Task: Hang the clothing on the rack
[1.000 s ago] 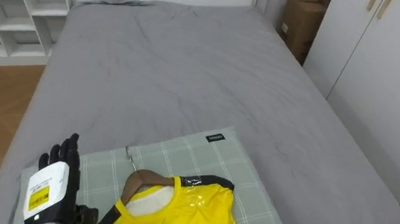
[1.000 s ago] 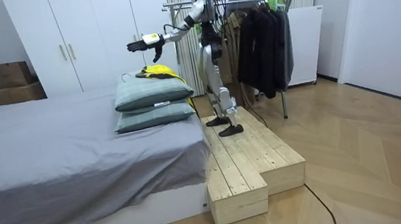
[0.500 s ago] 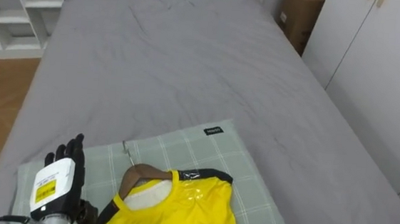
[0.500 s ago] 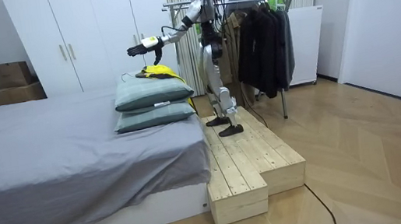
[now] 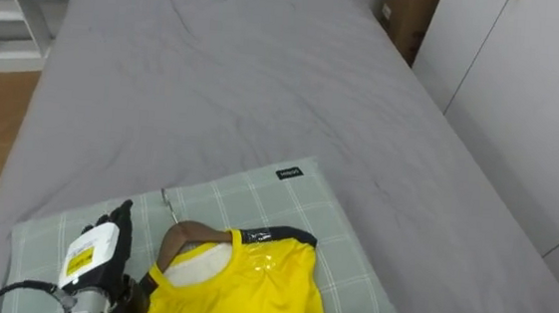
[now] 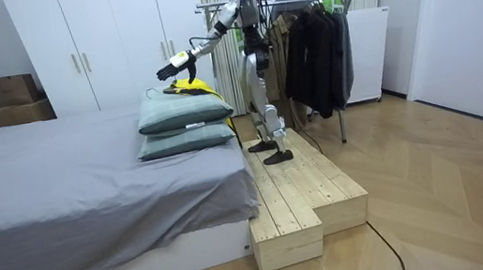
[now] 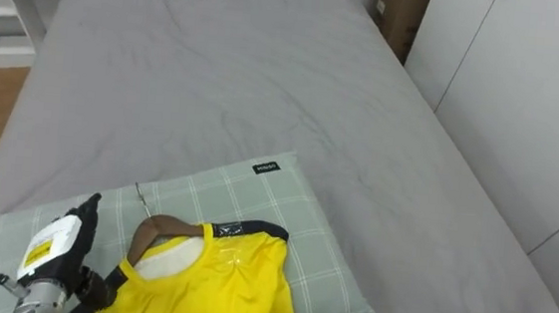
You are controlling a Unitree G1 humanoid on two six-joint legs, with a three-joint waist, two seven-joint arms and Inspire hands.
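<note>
Your left hand (image 5: 97, 254) is over the green checked pillow (image 5: 324, 220), fingers straight, holding nothing. The yellow shirt (image 5: 249, 294) on its wooden hanger (image 5: 188, 234) lies on that pillow, just beside your hand.

The yellow shirt (image 5: 249, 289) was cut off by the near edge of the eye views, so its lower part could not be seen. The wooden hanger (image 5: 184, 235) lay mostly hidden inside the collar. The left hand (image 5: 97, 257) showed its back to the camera, and its palm was hidden. On the green pillow (image 5: 342, 246), the print of the dark label (image 5: 290, 172) was too small to read. At the far right, a cardboard box (image 5: 405, 21) was cut by the top edge.
</note>
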